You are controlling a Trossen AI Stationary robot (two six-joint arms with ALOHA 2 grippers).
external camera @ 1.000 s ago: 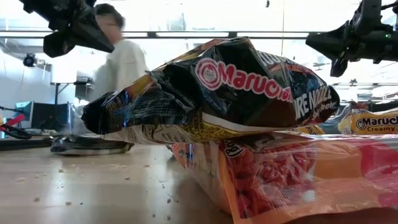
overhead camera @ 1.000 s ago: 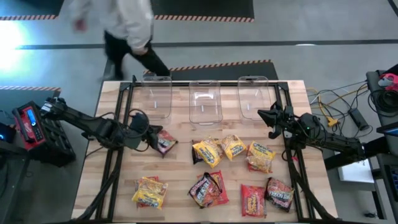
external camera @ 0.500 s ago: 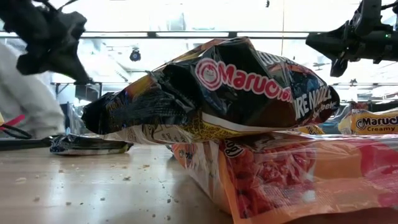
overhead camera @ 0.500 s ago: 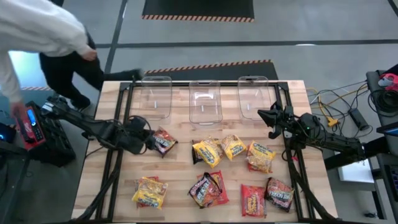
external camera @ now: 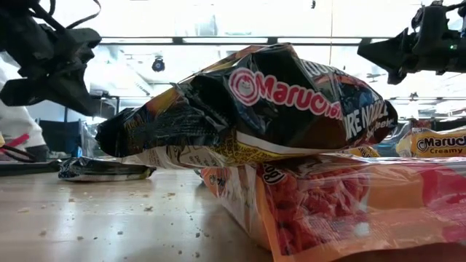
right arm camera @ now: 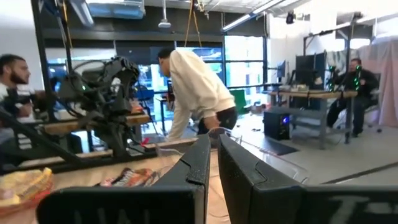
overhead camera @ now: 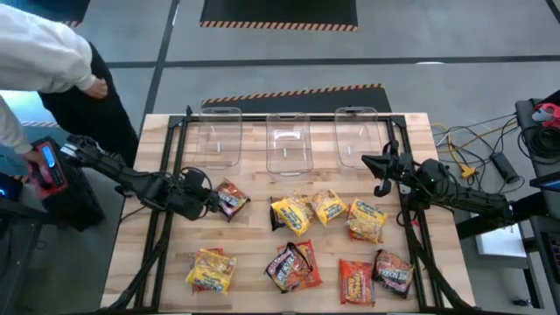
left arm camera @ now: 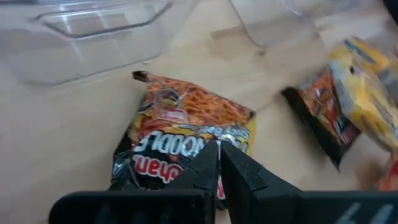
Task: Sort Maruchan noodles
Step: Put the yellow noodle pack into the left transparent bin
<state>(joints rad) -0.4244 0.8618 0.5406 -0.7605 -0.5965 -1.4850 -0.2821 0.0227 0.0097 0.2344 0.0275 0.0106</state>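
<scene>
Dark noodle packet (left arm camera: 180,134) lies just beyond the left claw (left arm camera: 219,163), fingers together.

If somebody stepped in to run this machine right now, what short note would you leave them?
Left gripper: shut, empty, over the dark noodle packet near the left bin.
Right gripper: shut, empty, raised beside the right bin.
Packets: all on the table, including yellow ones mid-table and a red one at the front.
Done: nothing; the three bins are empty.
Left: every packet.
A person stands by the left arm.
</scene>
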